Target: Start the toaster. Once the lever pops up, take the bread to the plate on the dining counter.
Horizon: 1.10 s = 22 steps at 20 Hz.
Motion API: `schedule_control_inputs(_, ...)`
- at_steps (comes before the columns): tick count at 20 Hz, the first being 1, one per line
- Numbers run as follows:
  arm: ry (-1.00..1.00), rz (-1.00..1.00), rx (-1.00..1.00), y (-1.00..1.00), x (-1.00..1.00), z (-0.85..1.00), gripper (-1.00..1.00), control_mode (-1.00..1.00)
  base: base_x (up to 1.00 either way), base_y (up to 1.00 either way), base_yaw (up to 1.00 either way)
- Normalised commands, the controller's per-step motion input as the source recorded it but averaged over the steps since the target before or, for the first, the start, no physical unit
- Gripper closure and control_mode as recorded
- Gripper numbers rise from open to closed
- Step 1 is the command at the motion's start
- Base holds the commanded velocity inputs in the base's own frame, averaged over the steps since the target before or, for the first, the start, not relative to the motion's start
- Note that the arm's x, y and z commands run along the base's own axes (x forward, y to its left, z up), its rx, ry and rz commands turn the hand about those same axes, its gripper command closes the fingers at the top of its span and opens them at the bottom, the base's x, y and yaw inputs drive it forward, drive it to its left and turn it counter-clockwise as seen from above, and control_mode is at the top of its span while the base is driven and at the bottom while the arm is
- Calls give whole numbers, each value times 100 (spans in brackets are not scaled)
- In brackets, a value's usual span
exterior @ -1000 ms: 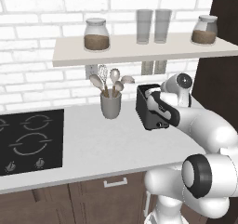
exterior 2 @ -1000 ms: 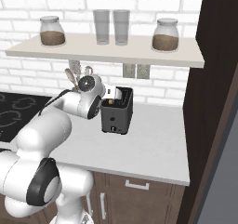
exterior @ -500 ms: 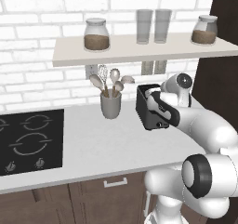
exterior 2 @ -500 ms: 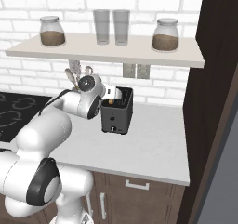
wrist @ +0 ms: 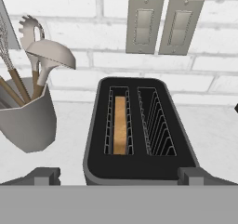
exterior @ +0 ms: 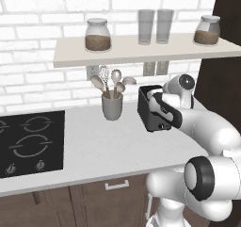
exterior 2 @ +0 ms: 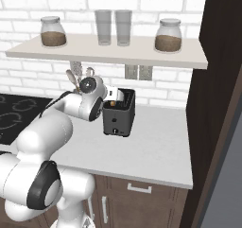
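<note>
While nothing is shifting against half-second-earlier views, gripper (wrist: 119, 174) is hovering before boxy black toaster (wrist: 138, 132), jaws spread wide, holding nothing. Tan bread slice (wrist: 120, 124) is sitting sunk in toaster's left slot; judging toasting running, lever pop-up pending.

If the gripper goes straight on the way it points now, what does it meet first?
Most likely the toaster: the gripper points down at its slotted top, fingertips spread wide at either side. The bread sits in the left slot. Depth is unclear.

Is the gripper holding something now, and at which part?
Nothing is held. The gripper is open above the toaster; the bread sits in its left slot.
</note>
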Motion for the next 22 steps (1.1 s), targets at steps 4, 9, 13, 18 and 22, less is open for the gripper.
schedule_control_inputs(4, 0, 0, 0, 0, 0, 0, -100, -100, 0, 0, 0)
schedule_control_inputs(9, 0, 0, 0, 0, 0, 0, -100, -100, 0, 0, 0)
schedule_control_inputs(13, 0, 0, 0, 0, 0, 0, -100, -100, 0, 0, 0)
schedule_control_inputs(18, 0, 0, 0, 0, 0, 0, -100, -100, 0, 0, 0)
schedule_control_inputs(22, 0, 0, 0, 0, 0, 0, -100, -100, 0, 0, 0)
